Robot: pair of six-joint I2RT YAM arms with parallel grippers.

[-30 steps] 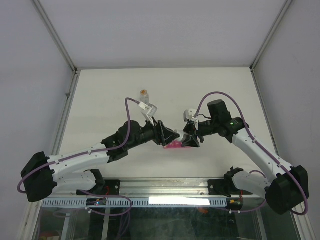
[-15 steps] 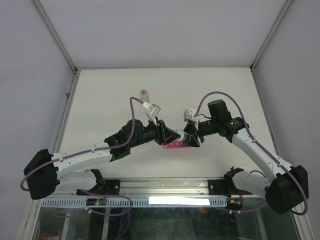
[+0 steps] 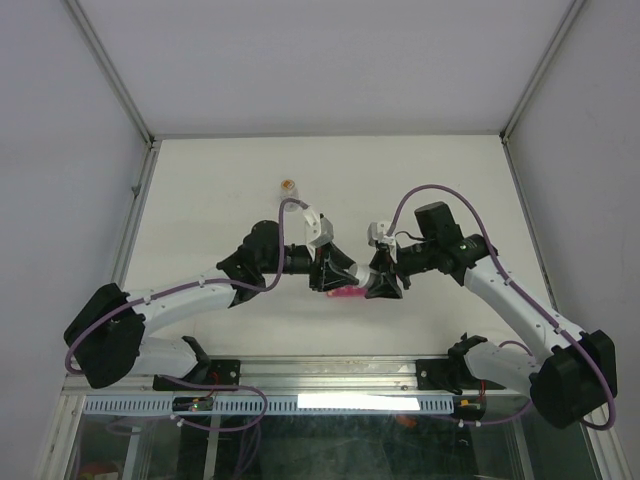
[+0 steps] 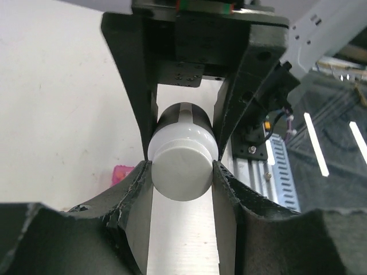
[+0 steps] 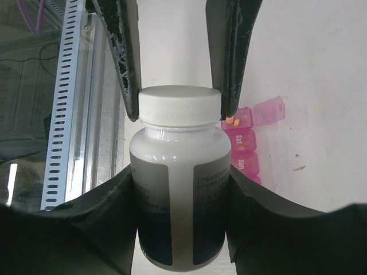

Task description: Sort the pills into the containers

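Pink organiser [image 5: 245,150] beside right hand [image 5: 180,179] (lid open)

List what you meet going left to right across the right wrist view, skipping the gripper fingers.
slotted white rail → white-capped bottle → pink pill organiser, its end compartment open with its lid swung out to the right.

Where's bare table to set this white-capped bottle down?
Bare: the white table's far right corner, and the far left between its edge and the small clear bottle of orange contents. Crowded: near centre, where left fingers and right fingers grip the white-capped bottle next to the translucent pink pill-organiser strip.
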